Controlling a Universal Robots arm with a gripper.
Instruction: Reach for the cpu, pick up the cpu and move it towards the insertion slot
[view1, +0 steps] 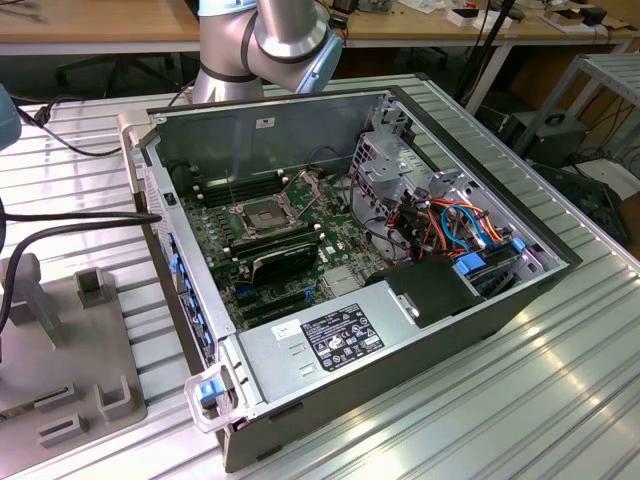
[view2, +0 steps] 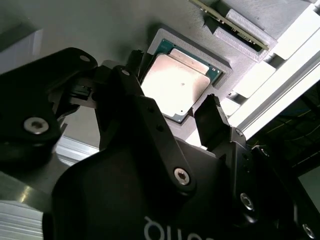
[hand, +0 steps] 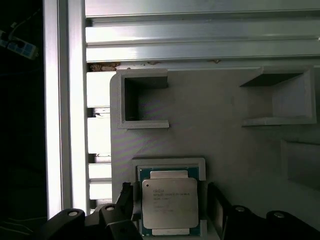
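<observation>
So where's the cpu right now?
In both wrist views, the cpu lies in a square recess of the grey block, between the gripper's open fingers.

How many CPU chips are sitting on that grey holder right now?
1. The cpu lies flat in the square recess of the grey holder, between the fingers of the open gripper. The gripper hides part of the holder, so more could be hidden.
</observation>
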